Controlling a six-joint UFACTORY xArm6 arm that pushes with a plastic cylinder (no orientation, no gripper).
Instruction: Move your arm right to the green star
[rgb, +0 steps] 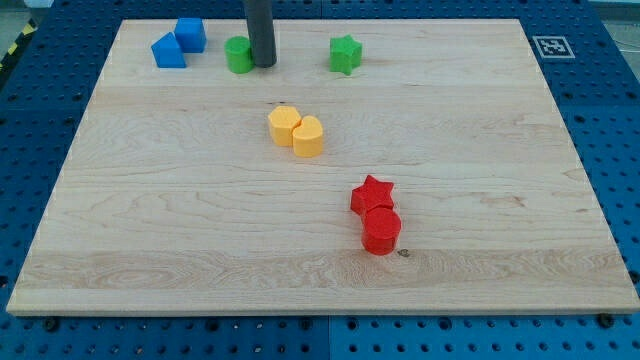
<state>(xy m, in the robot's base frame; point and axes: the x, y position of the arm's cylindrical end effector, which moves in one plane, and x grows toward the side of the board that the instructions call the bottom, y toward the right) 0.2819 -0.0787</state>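
Observation:
The green star (345, 54) sits near the view's top, right of centre, on the wooden board (480, 180). My tip (263, 64) stands on the board well to the star's left, touching or nearly touching the right side of a green cylinder (238, 55). The rod rises out of the view's top edge.
A blue triangle-like block (167, 51) and a blue cube (190, 34) sit at the top left. Two yellow blocks (297, 131) lie touching near the centre. A red star (372, 194) and a red cylinder (381, 230) lie touching, lower right of centre.

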